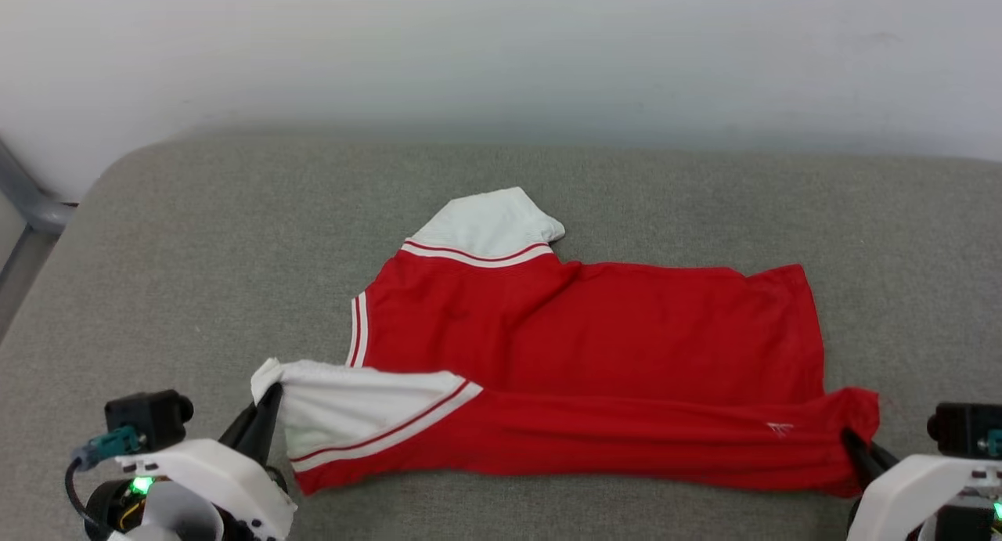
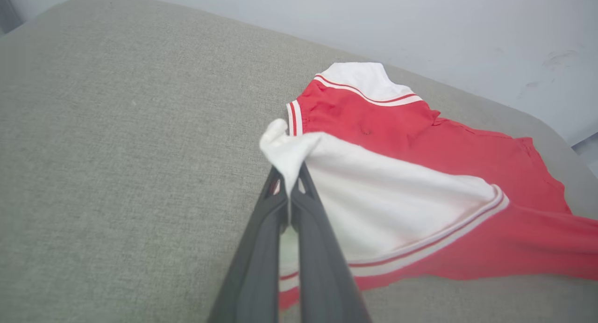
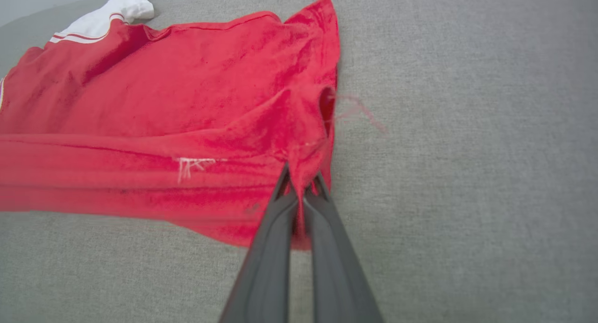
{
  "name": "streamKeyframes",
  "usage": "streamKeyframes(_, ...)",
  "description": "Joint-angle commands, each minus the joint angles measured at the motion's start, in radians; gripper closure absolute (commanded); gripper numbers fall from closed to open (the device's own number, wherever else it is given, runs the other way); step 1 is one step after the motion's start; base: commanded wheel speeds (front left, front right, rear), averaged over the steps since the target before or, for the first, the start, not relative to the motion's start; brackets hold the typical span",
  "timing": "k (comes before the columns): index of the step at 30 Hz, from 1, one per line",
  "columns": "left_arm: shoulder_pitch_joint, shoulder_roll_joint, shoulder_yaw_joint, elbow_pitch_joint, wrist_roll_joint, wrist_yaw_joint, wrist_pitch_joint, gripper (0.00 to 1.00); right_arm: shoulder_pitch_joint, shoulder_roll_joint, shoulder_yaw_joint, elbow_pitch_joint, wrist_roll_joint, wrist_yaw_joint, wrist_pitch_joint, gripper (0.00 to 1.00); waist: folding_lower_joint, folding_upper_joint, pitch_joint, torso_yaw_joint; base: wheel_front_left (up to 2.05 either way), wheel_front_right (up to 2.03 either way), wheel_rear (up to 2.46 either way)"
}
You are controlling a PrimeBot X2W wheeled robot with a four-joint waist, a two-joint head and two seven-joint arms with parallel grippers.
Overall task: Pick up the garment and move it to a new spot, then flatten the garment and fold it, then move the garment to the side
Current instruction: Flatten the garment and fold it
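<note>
Red jersey T-shirt with white sleeves [image 1: 595, 330] lay pinched between both jaws, looking half folded, not moved aside.

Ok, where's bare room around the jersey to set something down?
Widest bare stretch: the grey cushion left of the garment, out to its rounded corner. Also a strip between the far white sleeve and the wall, and some beyond the hem on the right. Crowded: the near edge, where the left gripper and right gripper pinch the cloth.
</note>
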State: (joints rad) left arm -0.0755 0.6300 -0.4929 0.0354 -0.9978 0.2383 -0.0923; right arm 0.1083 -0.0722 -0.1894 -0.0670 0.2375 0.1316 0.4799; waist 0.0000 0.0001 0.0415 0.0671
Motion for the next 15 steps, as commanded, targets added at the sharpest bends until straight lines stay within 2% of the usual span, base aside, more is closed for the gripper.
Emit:
streamKeyframes(1,-0.028,-0.006,-0.001,0.017,0.007,-0.009,-0.006,1.0,-0.025,-0.006,0.001,0.005,-0.008,-0.002,0.001,1.0,0.0,-0.0001,0.042,-0.008,0.0,0.0,0.0)
streamKeyframes(6,-0.126,-0.039,-0.014,0.109,0.017,-0.066,-0.011,1.0,-0.119,-0.015,0.025,0.059,-0.03,-0.002,0.004,1.0,0.0,-0.0001,0.121,-0.022,0.0,0.0,0.0)
streamKeyframes(7,-0.176,-0.059,-0.027,0.175,0.015,-0.101,-0.003,1.0,-0.155,-0.016,0.036,0.102,-0.038,-0.002,-0.007,1.0,0.0,-0.0001,0.157,-0.021,0.0,0.0,0.0)
streamKeyframes(13,-0.238,-0.105,-0.058,0.311,0.0,-0.168,0.022,1.0,-0.195,-0.022,0.057,0.189,-0.05,-0.001,-0.039,1.0,0.0,-0.0001,0.188,-0.022,0.0,0.0,0.0)
streamKeyframes(14,-0.243,-0.112,-0.065,0.332,-0.007,-0.18,0.033,1.0,-0.199,-0.025,0.062,0.203,-0.052,-0.001,-0.046,0.69,0.0,-0.0001,0.189,-0.022,0.0,0.0,0.0)
streamKeyframes(15,-0.25,-0.119,-0.068,0.348,-0.011,-0.192,0.038,1.0,-0.201,-0.026,0.067,0.218,-0.051,-0.001,-0.05,0.55,0.0,-0.0001,0.188,-0.022,0.0,0.0,0.0)
